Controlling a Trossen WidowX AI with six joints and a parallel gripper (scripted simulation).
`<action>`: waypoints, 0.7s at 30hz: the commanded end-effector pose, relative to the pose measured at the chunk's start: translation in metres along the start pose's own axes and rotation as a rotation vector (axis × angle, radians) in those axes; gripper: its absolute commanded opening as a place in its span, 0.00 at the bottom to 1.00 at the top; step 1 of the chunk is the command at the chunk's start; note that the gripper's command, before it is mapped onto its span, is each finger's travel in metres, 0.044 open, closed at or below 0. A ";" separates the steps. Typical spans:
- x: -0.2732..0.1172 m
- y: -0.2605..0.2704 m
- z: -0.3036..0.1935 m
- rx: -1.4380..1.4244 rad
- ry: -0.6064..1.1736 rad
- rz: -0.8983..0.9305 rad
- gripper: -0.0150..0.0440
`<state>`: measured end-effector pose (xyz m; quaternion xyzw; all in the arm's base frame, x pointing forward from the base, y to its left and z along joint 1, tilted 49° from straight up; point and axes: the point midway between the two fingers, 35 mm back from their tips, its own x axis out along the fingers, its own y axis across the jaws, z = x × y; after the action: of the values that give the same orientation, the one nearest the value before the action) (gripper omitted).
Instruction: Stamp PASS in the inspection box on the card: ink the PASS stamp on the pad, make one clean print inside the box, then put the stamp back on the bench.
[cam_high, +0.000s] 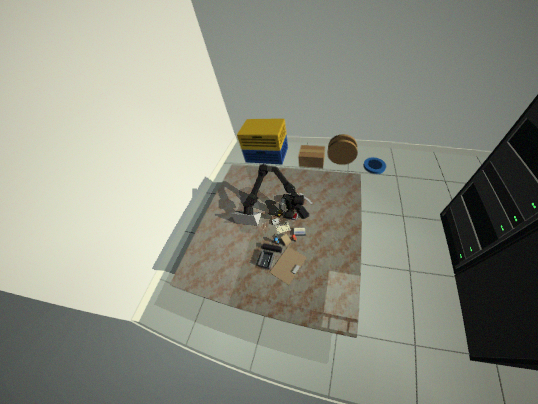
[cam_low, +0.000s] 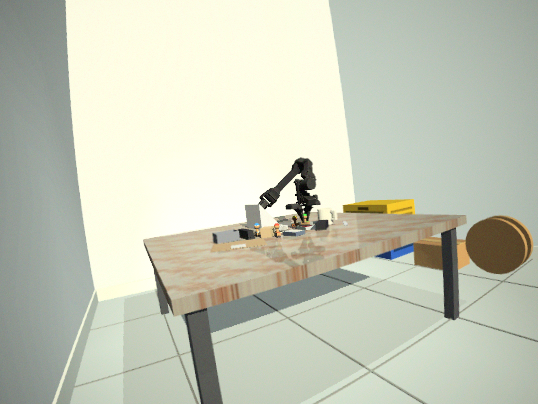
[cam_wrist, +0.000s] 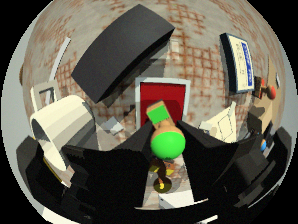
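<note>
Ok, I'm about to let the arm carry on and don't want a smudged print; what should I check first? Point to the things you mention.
Stamp with the green-topped handle (cam_wrist: 168, 145) held in the tool (cam_wrist: 164, 124): ok.
Red pad (cam_wrist: 146, 92) uncovered, its red face showing: ok.
Held stamp over or on the pad, not off to one side: ok.
Held stamp is the PASS one: cannot tell, no lettering readable.
Stamp face evenly inked: cannot tell, face hidden.
White mug (cam_low: 324, 215) (cam_wrist: 75, 125) upright: ok.
</note>
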<state>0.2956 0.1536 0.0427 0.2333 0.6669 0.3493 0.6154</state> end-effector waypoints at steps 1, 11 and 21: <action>0.002 0.001 -0.001 0.004 0.003 0.007 0.25; 0.004 0.001 -0.001 0.004 0.003 0.007 0.25; 0.005 0.001 -0.001 0.004 0.003 0.007 0.25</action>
<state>0.2951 0.1550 0.0411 0.2342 0.6669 0.3484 0.6156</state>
